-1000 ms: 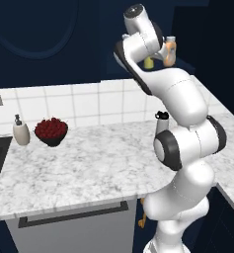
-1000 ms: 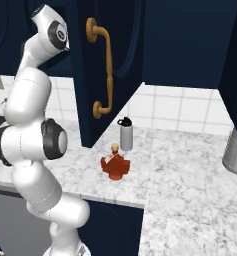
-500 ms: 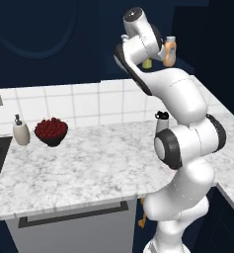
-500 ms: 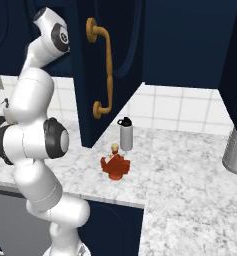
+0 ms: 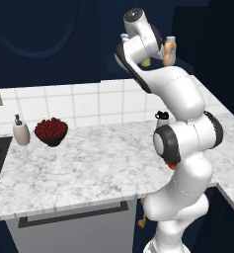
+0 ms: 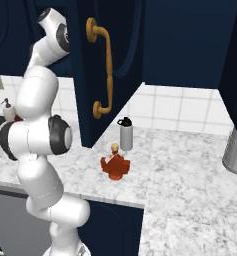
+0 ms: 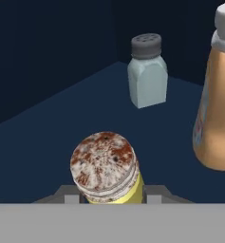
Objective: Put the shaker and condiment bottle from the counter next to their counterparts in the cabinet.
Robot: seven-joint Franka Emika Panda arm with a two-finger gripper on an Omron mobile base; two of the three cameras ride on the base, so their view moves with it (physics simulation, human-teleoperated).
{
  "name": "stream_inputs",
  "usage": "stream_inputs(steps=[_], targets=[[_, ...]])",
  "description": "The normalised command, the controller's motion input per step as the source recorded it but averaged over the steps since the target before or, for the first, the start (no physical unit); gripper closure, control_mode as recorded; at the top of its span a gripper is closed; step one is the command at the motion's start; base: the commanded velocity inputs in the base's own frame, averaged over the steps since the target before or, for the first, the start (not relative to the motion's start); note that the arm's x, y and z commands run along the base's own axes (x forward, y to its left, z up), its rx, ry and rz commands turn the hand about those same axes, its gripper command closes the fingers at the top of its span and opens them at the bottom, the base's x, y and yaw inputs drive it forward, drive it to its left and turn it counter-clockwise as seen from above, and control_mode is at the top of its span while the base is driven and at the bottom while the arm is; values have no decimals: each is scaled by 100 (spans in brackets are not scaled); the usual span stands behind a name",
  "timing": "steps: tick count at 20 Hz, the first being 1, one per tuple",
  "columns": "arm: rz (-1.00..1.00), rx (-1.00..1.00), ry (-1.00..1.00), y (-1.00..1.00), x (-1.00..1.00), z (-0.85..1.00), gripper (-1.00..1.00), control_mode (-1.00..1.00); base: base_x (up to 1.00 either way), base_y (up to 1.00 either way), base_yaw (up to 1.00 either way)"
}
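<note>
Cabinet (image 6: 115,60), dark navy, its door swung open toward the near side with a brass handle (image 6: 104,70) on the face; the arm reaches up past the door's left edge into the interior. Counter (image 5: 79,163), white-grey marble, runs left to right below and turns a corner at the right; broad bare stretch in its middle.

Shelf board (image 7: 61,123) inside the cabinet is flat and dark, with open room to the left of the standing items.

Pale orange bottle (image 7: 218,99) with grey cap stands upright at the right, near the shaker (image 7: 107,168). Pale glass shaker (image 7: 147,71) sits further back.

Gripper (image 7: 113,197) is closed round the yellow shaker, low over the shelf; contact with the board cannot be told.

Condiment bottle (image 6: 115,164) stands on the counter, just beside the taller grey water bottle (image 6: 126,134).

Far left: cherry bowl (image 5: 51,131), soap dispenser (image 5: 20,131).
</note>
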Motion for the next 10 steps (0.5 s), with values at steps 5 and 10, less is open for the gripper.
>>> stream_inputs(steps=[5, 10], targets=[[0, 0, 0, 0, 30, 0, 100, -100, 0, 0, 0], [0, 0, 0, 0, 33, 1, 100, -100, 0, 0, 0]])
